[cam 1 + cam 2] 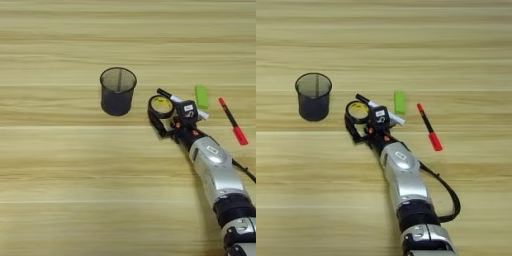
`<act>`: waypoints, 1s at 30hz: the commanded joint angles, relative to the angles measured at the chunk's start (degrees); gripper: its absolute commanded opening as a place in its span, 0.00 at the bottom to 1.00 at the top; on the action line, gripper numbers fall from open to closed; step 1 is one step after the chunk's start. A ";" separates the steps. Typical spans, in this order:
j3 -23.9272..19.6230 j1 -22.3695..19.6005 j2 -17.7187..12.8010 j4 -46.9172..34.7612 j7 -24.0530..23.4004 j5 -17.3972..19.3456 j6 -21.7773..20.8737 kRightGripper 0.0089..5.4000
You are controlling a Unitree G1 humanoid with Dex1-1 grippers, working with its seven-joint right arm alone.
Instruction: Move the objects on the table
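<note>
A black tape roll [161, 104] with a yellow core lies at the table's middle right. My right gripper [162, 111] reaches it from the lower right, its two black fingers open around the roll's left and right sides. A white black-capped marker [166, 94] lies slanted just behind the roll and passes behind the gripper. The black wire-mesh pen cup [117, 91] stands upright to the left of the roll. To the right lie a lime-green block [201, 96] and a red marker [232, 121].
The silver forearm [401, 172] runs from the bottom edge up to the gripper, with a black cable [448, 192] looping on its right. The wood-grain table [60, 175] fills both views.
</note>
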 commanded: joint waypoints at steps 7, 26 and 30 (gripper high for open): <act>-0.28 -2.83 -0.57 -0.53 -0.09 0.18 -0.55 0.74; -0.77 -2.62 -0.52 -2.12 0.31 0.72 -1.29 0.74; -0.81 -2.43 -0.51 -2.81 0.39 0.69 -1.21 0.74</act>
